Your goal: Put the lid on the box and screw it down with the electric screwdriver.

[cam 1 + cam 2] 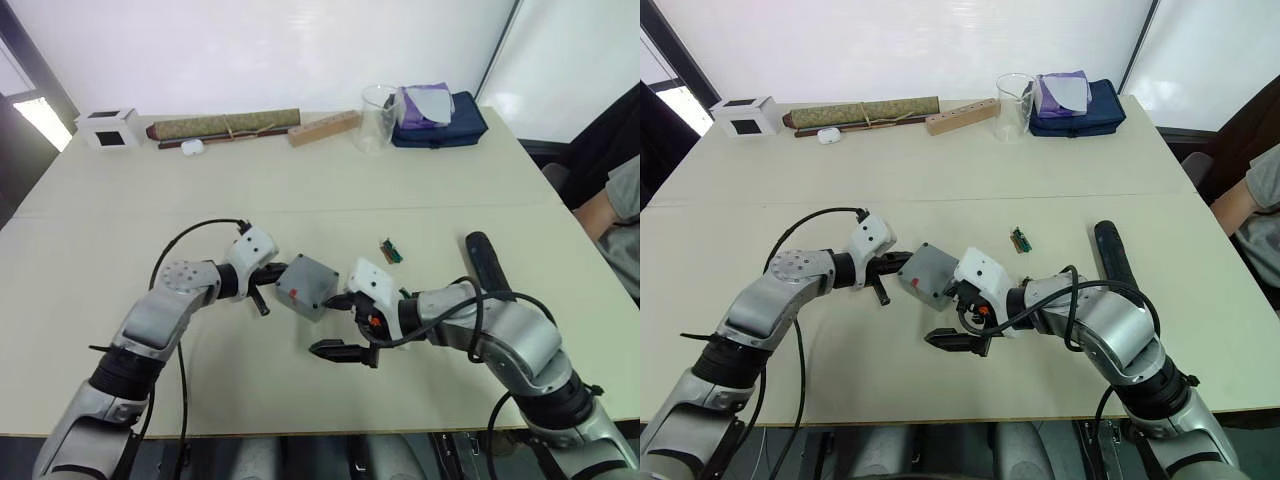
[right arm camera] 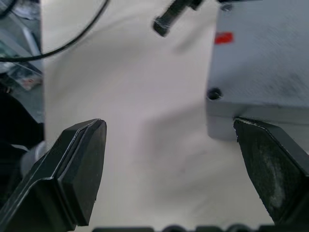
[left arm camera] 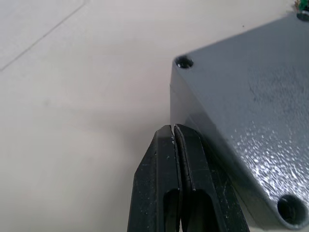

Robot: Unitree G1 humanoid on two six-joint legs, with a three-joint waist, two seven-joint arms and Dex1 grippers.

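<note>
The box (image 1: 307,286) sits mid-counter (image 1: 420,190) between both pincers. The left pincer (image 3: 174,137) is pressed together beside its edge, apparently touching; the right pincer (image 2: 171,159) gapes wide, one finger (image 2: 270,164) at its corner.

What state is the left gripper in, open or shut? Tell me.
Shut. In the left wrist view the left gripper's two black fingers lie pressed together, empty, beside the box's edge.

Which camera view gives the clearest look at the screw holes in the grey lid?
The left wrist view: the lid lies close, and two corner screw holes are sharp. The right wrist view shows one hole beside a red mark. The head views show the whole lid on the box, its holes only small dark dots.
</note>
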